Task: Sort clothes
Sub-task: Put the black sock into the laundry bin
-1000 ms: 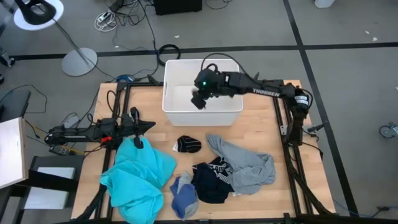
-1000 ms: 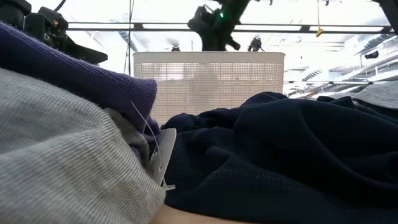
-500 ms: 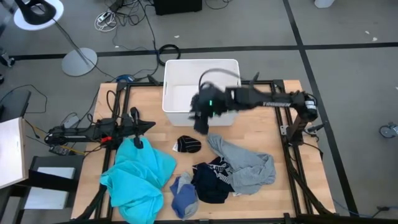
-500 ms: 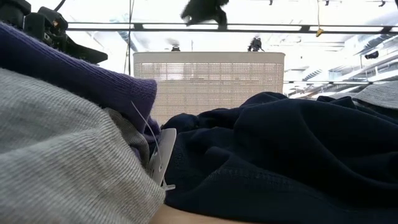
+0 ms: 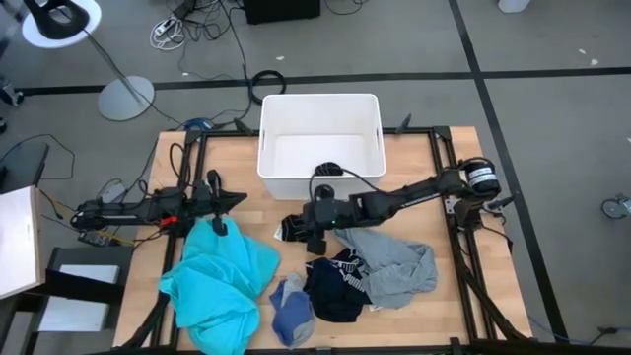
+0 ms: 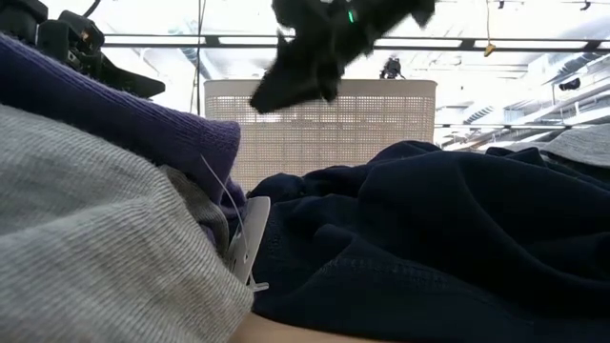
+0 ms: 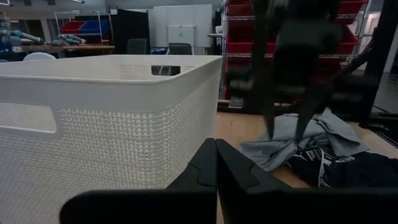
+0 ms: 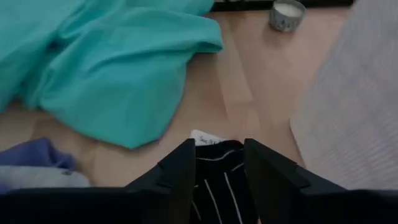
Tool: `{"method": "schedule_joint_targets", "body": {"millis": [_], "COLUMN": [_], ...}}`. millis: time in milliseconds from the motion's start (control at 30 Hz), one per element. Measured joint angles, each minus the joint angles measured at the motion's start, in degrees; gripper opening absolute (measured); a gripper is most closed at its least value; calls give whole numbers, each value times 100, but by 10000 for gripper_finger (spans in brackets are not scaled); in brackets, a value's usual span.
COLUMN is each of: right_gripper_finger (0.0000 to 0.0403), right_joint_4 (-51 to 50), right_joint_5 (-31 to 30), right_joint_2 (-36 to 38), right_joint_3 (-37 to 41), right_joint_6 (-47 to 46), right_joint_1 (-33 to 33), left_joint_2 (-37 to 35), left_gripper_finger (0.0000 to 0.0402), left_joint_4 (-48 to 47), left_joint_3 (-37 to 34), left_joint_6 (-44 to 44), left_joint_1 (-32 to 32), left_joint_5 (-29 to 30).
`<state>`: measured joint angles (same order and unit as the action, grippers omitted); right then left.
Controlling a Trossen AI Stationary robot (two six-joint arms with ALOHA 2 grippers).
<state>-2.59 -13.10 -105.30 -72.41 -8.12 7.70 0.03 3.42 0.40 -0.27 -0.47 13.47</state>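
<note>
Black striped socks (image 5: pixel 296 230) lie at frame centre in the high view, just below the white bin (image 5: pixel 320 108). Right gripper (image 5: pixel 315 240) sits right over them, fingers spread w/ the striped fabric (image 8: pixel 217 186) showing in the gap, not clamped. Grey top (image 5: pixel 394 258) lower right, navy piece (image 5: pixel 335 286) below, turquoise shirt (image 5: pixel 217 276) lower left. Left gripper (image 5: pixel 219 200) parked centre-left, fingers pressed together.
</note>
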Motion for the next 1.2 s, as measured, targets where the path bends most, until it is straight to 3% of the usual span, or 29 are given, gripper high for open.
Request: {"method": "schedule_joint_targets", "body": {"millis": [233, 467, 567, 633, 700, 900, 1200], "right_gripper_finger": [134, 131, 101, 50, 16, 6, 4], "right_joint_4": [1444, 2242, 2297, 2223, 2020, 1117, 215], "right_joint_5": [28, 7, 50, 119, 219, 235, -1299], "right_joint_2": [-482, -1400, -1598, -1597, -1487, -503, 872], "right_joint_3": [1069, 1084, 905, 812, 747, 130, -952], "right_joint_6": [-147, -166, -364, -385, -139, 482, 2188], "right_joint_1": [-4, -2, -2, -4, -3, -25, -156], "left_joint_2": [0, 0, 0, 2, -1, 2, 2], "left_gripper_finger": [1, 1, 1, 1, 1, 1, 1], "left_joint_4": [9, 82, 123, 154, 192, 276, 306], "left_joint_3": [0, 0, -2, 0, -1, 0, 0], "left_joint_6": [0, 0, 2, 2, 2, 2, 1], "left_joint_1": [0, 0, 0, 0, 0, 0, 0], "left_joint_5": [0, 2, 6, 2, 2, 2, 2]}}
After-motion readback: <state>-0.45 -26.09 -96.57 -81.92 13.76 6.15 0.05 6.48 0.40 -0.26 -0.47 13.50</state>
